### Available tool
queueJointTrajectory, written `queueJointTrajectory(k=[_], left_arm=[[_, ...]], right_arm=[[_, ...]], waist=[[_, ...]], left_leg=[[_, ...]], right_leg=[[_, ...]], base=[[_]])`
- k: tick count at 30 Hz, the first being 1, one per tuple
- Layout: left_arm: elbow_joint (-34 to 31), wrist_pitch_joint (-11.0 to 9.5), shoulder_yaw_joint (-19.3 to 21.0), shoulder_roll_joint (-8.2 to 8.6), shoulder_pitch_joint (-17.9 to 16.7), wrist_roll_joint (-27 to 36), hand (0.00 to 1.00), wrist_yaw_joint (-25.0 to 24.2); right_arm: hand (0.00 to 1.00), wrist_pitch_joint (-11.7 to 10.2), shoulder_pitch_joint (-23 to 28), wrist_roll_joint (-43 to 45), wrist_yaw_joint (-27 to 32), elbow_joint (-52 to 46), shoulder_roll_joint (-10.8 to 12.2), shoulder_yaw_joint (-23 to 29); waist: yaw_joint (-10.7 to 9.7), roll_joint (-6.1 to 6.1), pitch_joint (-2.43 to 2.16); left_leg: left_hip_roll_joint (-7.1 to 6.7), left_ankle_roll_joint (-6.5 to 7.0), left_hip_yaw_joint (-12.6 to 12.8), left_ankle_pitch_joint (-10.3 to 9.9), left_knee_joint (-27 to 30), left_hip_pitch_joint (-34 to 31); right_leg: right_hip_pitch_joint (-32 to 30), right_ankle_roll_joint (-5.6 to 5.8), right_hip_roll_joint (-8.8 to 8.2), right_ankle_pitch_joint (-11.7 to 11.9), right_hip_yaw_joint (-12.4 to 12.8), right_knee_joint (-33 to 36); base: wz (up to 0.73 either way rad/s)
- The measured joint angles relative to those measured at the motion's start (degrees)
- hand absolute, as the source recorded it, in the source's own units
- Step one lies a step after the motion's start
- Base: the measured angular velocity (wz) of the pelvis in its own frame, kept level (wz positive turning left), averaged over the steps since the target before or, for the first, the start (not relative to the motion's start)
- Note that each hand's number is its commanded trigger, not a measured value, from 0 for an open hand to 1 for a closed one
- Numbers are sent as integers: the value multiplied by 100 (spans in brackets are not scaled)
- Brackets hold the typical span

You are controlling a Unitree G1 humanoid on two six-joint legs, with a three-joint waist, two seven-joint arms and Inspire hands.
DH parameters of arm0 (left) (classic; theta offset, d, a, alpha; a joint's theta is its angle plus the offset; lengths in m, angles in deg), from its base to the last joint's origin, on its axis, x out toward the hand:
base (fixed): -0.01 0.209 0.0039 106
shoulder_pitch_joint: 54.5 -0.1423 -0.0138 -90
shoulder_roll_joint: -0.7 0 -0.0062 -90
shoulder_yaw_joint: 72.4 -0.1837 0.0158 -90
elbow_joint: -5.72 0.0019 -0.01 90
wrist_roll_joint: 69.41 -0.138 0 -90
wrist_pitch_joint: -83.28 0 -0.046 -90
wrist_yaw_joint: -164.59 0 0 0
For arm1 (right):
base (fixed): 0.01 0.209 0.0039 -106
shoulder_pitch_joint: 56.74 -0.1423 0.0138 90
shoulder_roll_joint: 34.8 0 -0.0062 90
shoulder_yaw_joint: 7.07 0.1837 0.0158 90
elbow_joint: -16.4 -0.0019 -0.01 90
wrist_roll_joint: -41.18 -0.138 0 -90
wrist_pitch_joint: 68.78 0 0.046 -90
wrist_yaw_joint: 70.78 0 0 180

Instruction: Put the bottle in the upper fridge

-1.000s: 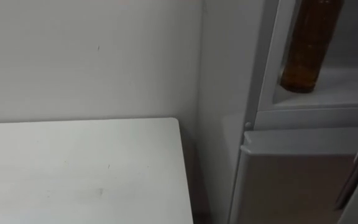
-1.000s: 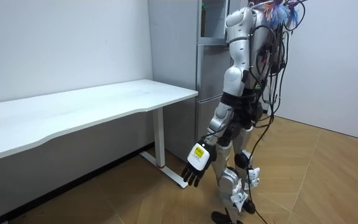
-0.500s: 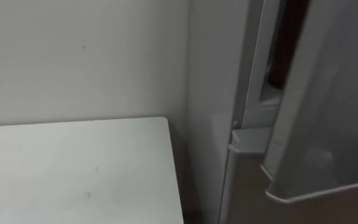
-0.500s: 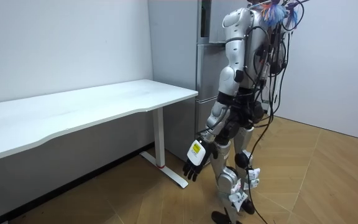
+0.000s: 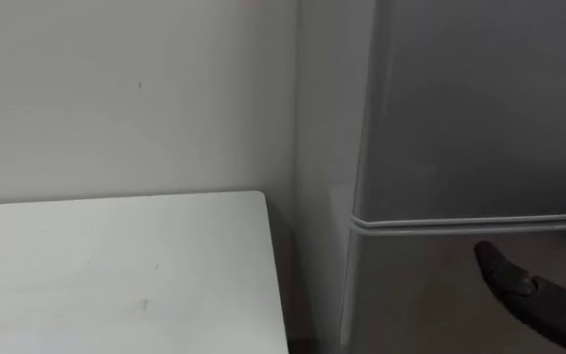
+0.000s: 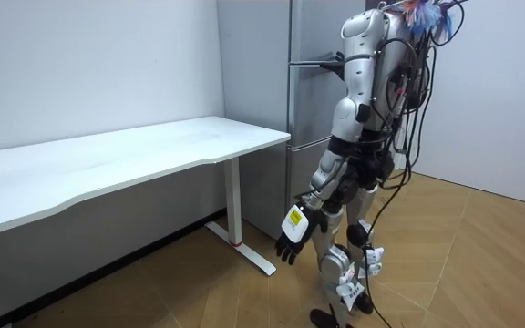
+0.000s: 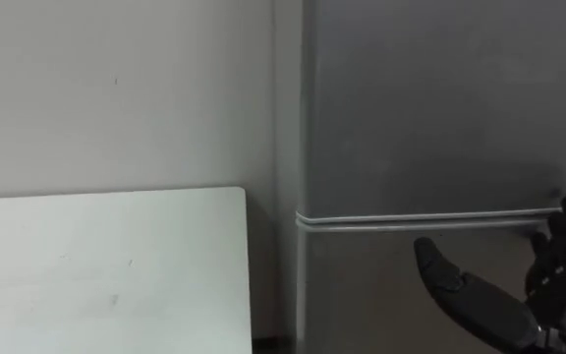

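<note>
Robot stands facing fridge (image 6: pixel 306 109), upper centre, doors shut. White table (image 6: pixel 135 155) fills frame left. Its left hand (image 6: pixel 292 239) hangs low centre, fingers relaxed.

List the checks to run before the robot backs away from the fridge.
1. Upper fridge door closed flush: ok.
2. Bottle inside: cannot tell, the closed door hides the shelf.
3. Right hand open and empty: ok.
4. Right hand off the lower door: cannot tell.
5. Left hand empty, hanging at the robot's side: ok.
6. Table apart from the robot: ok.
</note>
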Motion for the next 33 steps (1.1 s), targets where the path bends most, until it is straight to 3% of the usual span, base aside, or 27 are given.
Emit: queueJointTrajectory(k=[17,23,33], left_arm=[[8,-19,5,-6,28,0,0,-115],[59,-190,22,-6,19,0,0,-130],[201,-197,27,-4,27,-2,0,-243]], right_arm=[[0,-8,0,3,-121,-9,34,-32],[0,-13,0,4,-121,-9,39,-49],[0,-17,0,84,-120,-7,164,-68]], waist=[[-15,10,-8],[16,-22,8],[58,-101,35]], left_leg=[[28,-34,-3,23,13,-15],[40,-59,-11,39,3,-11],[67,-100,-58,66,7,-40]], right_leg=[[2,-40,41,25,-7,8],[3,-60,50,33,-15,2],[-17,-107,68,39,-52,-29]], base=[[0],[0],[0]])
